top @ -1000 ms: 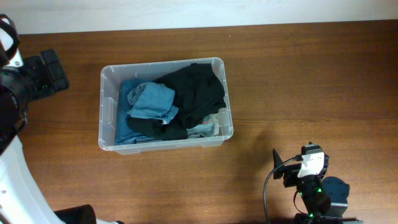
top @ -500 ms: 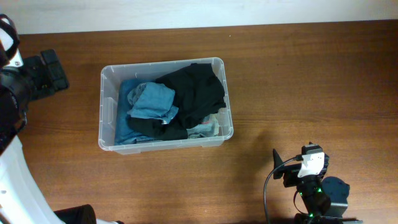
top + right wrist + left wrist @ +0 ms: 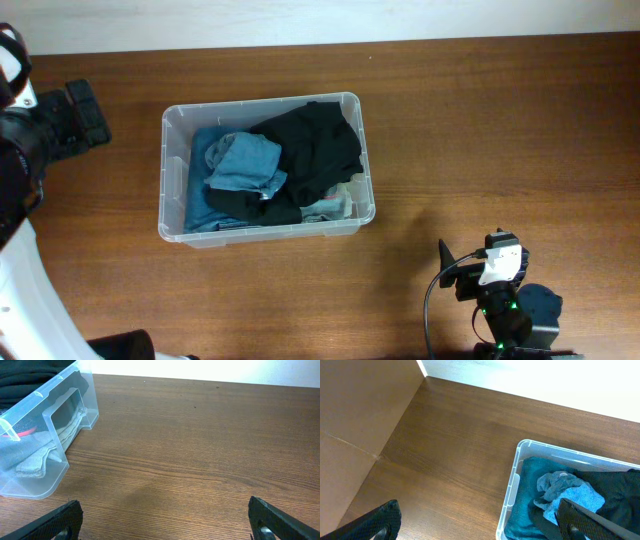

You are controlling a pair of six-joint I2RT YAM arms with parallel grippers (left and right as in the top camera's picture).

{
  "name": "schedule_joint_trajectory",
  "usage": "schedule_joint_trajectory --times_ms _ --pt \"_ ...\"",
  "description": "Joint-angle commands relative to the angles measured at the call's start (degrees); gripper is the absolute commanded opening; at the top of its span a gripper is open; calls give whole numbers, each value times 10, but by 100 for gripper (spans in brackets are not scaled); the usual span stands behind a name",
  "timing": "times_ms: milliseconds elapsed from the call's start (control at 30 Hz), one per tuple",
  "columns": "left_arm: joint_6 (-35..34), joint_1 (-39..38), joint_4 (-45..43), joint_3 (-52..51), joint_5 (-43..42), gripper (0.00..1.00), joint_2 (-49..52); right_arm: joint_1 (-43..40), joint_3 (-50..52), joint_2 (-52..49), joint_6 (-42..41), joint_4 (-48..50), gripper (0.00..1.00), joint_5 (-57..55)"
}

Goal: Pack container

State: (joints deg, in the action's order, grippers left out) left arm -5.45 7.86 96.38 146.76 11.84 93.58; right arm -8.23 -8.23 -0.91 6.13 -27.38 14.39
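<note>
The container point(image 3: 166, 175) sits left of centre in the overhead frame, long axis running left to right, and it is already well filled: a black garment point(image 3: 318, 148) is heaped over its right half, a light blue denim piece point(image 3: 246, 162) is bunched up in the middle, and a teal cloth point(image 3: 198, 208) lies flat along the left end. Around it the wooden table point(image 3: 480, 120) shows no loose item to go in, so the packing looks near done, or the next piece is out of shot. The left gripper point(image 3: 480, 527) hangs at the upper left of the overhead frame, jaws spread wide with nothing between them, and its camera sees the bin's left end just to the lower right. The right gripper point(image 3: 170, 525) is at the lower right, equally wide and empty, with the bin's right end off to its upper left. By my read the left arm is the nearer one, facing a short end, so any reach in would run along the bin's length.
</note>
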Motion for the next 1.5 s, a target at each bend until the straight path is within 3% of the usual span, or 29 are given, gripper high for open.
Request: schedule_joint_trajectory --times_ms 0,167,300,400,700,1000,1467 --pt "-1 2 -59 -66 -16 99 -55 -4 5 5 -5 2 98 -1" --pt "23 2 -314 -392 -102 99 -203 -4 5 5 -5 2 98 -1" --pt "23 2 -497 -675 -122 99 -328 -4 5 5 -5 2 98 -1" --pt "23 1 -591 -842 -137 99 -411 -4 5 5 -5 2 98 -1" --pt "23 0 -731 -1194 -170 99 -665 -4 5 5 -5 2 98 -1" --pt "22 0 -734 -1379 -170 99 -885 -4 5 5 -5 2 98 -1" --pt "27 0 -741 -1400 -166 99 -917 -4 5 5 -5 2 98 -1"
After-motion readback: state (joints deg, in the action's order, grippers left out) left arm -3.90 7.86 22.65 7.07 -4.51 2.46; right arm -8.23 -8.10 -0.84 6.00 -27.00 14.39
